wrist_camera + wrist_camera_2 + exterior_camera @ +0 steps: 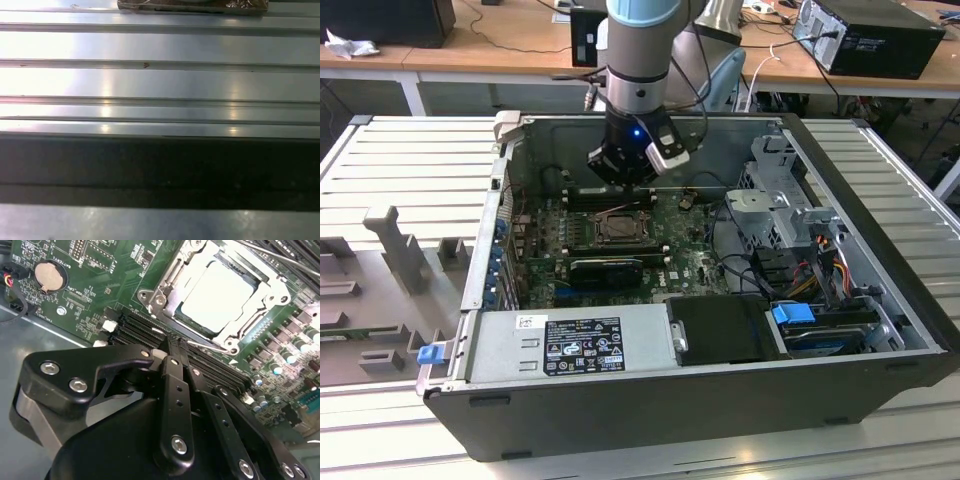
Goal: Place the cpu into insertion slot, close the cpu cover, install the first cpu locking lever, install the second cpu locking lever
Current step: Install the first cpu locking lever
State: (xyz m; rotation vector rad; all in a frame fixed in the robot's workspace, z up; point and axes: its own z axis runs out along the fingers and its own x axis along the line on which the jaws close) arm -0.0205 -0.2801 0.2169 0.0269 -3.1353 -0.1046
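The cpu (217, 292), pale silver-grey, lies flat in the insertion slot (620, 228) on the green motherboard. The cpu cover (162, 287), a dull-metal frame, is folded down around it. A thin wire locking lever (212, 345) runs along the socket edge nearest my fingers, and another wire lever (280, 257) runs along the far edge. My gripper (172, 342) hangs just beside the socket over the memory slots, its black fingers (175, 370) pressed together with nothing between them. In the exterior view the gripper (625, 178) is inside the open computer case, behind the socket.
Long black memory slots (145, 330) lie under the fingertips. A coin battery (50, 276) sits further off on the board. A black card (605, 268), the power supply (570, 345) and a drive cage (780, 200) crowd the case. The ribbed metal table (160, 80) surrounds it.
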